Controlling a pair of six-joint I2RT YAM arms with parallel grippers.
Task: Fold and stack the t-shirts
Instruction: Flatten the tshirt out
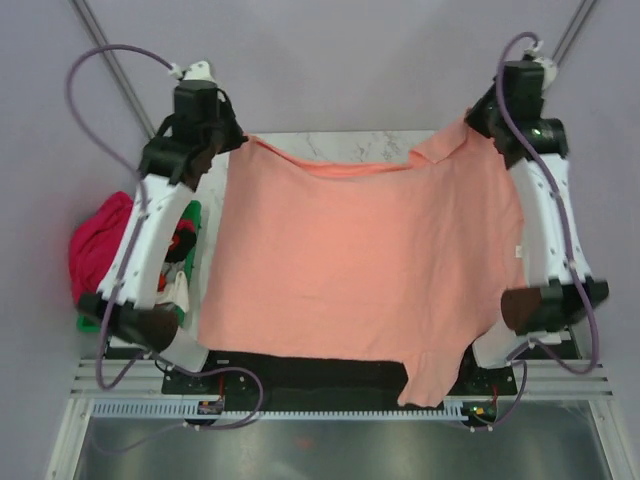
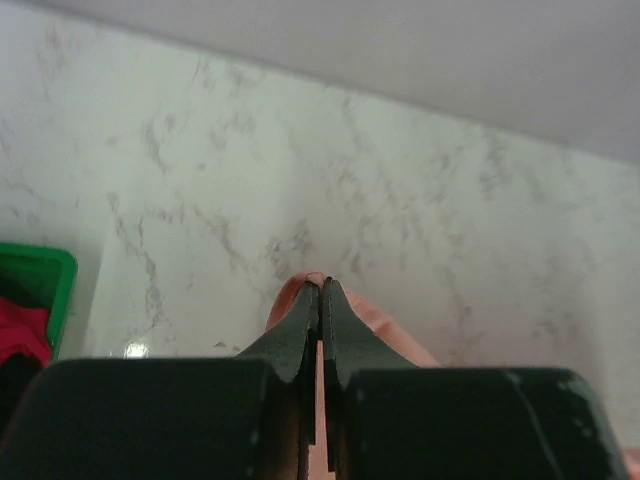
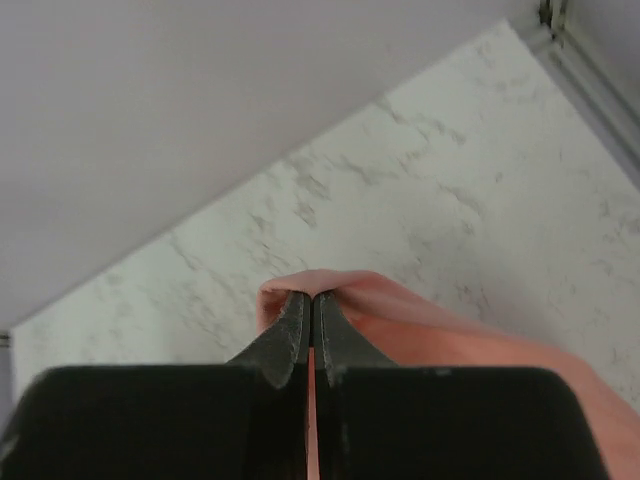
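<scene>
A salmon-pink t-shirt (image 1: pixel 360 265) hangs spread between both arms over the marble table, its lower edge draping past the near edge. My left gripper (image 1: pixel 237 140) is shut on its far left corner, where a bit of pink cloth (image 2: pixel 290 297) pokes out around the closed tips (image 2: pixel 321 288). My right gripper (image 1: pixel 470 122) is shut on the far right corner; the pinched fold (image 3: pixel 350 290) bulges over the tips (image 3: pixel 310 297). A magenta-pink t-shirt (image 1: pixel 100 245) lies bunched at the left, partly hidden by the left arm.
A green crate (image 1: pixel 190 225) stands at the table's left side behind the left arm, and its rim (image 2: pixel 40 262) shows in the left wrist view. Bare marble table (image 1: pixel 345 148) shows beyond the held shirt.
</scene>
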